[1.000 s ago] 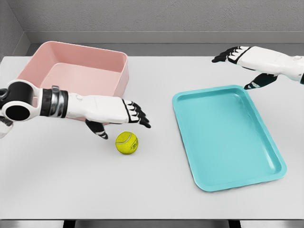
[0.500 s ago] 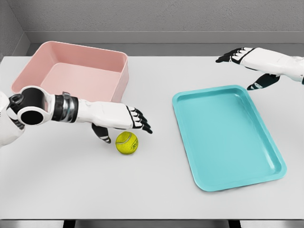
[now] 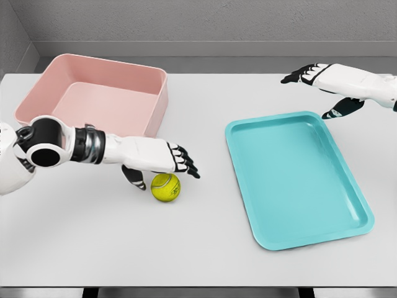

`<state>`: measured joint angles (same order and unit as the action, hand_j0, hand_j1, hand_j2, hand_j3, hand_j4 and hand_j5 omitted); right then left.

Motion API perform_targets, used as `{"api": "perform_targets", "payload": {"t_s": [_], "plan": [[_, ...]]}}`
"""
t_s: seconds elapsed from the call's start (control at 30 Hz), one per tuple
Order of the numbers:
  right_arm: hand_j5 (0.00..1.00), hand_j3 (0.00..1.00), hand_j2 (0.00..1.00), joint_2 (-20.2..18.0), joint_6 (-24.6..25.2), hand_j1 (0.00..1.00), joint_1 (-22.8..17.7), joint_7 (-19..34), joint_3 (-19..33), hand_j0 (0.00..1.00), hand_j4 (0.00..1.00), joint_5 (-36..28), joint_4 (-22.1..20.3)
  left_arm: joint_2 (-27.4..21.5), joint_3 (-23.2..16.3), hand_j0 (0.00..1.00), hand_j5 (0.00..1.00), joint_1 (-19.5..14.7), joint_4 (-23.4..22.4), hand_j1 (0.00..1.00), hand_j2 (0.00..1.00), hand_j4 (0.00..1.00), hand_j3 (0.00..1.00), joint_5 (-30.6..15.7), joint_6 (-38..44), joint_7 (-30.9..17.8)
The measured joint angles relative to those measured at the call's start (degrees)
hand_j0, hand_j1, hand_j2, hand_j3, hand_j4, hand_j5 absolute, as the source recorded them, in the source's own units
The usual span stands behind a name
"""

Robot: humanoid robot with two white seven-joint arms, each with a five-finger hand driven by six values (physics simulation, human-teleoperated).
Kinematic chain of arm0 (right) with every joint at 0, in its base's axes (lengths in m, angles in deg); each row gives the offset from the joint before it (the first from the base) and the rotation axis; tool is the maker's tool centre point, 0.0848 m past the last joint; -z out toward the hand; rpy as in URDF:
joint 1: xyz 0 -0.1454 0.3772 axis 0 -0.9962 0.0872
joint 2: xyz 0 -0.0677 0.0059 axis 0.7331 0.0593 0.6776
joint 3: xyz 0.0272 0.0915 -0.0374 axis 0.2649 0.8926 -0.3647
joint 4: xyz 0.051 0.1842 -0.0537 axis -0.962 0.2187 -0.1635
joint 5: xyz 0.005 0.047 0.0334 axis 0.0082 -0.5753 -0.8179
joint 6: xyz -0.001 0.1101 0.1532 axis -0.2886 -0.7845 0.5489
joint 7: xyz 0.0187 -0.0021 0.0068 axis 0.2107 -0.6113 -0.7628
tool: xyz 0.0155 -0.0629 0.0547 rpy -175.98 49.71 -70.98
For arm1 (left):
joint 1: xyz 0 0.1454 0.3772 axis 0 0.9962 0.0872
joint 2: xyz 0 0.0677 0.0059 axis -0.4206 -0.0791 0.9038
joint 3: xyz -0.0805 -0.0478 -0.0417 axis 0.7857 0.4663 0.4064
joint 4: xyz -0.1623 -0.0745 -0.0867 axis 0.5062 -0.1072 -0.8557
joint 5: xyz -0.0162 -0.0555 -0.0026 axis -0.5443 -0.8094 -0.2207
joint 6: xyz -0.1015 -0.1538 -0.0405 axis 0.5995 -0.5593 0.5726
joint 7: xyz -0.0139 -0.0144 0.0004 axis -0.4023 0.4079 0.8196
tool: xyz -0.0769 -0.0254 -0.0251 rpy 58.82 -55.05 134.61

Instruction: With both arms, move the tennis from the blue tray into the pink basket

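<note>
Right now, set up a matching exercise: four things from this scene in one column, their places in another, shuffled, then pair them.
1. tennis ball
2. pink basket
3. blue tray
4. right hand

A. far left of the table
B. raised beyond the tray's far right corner
C. on the bare table, just under the left hand
D. flat on the table's right half

Pairs: 1-C, 2-A, 3-D, 4-B

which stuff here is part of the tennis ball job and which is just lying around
Part of the job:
- tennis ball, on the table, out of the tray
- blue tray, holding nothing
- pink basket
- left hand, open over the ball
- right hand, open beyond the tray

Just lying about:
- nothing but the table
</note>
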<state>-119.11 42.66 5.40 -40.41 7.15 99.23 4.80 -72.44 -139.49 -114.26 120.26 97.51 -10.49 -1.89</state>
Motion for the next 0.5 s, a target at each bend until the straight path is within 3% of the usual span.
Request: {"api": "perform_targets", "payload": {"t_s": [0.5], "plan": [[1.00, 1.00, 1.00, -0.35, 0.00, 1.00, 0.00, 0.08, 0.22, 1.00, 1.00, -0.04, 0.31, 0.29, 0.10, 1.00, 1.00, 0.44, -2.03, 1.00, 1.00, 1.00, 1.00, 0.95, 0.20, 0.00]]}}
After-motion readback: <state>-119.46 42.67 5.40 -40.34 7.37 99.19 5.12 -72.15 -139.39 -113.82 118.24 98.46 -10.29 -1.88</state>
